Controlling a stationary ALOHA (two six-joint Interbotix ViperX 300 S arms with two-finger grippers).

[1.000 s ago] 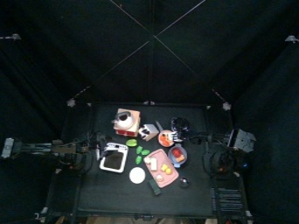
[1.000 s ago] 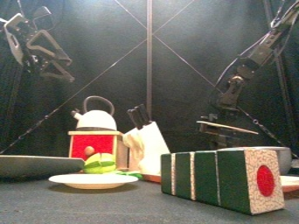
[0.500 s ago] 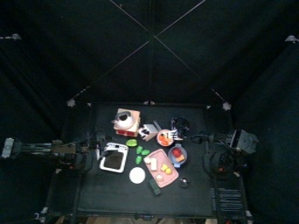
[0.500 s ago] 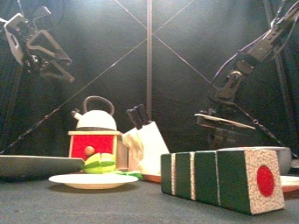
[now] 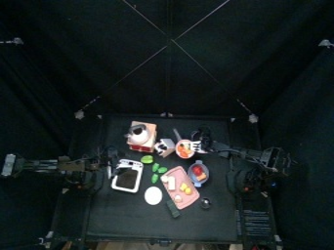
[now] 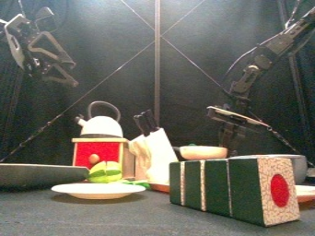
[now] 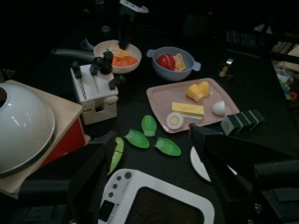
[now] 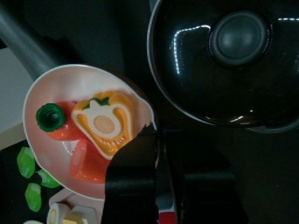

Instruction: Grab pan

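The pan is round with a pale inside and a grey handle, and holds orange and red pepper pieces. It lies right of the table's middle and shows beyond the knife block in the left wrist view. My right gripper is shut on its near rim. From the front, the pan's tan side shows raised under the right arm. My left gripper hangs wide open above the white toy hob, holding nothing.
A glossy black round lidded pot sits right beside the pan. A grey bowl, pink board, knife block, kettle, green pieces, a white plate and a green striped block crowd the table.
My right gripper narrowed onto the pan's rim and rose. The pan's side has come into sight in the front view. The left arm has not moved.
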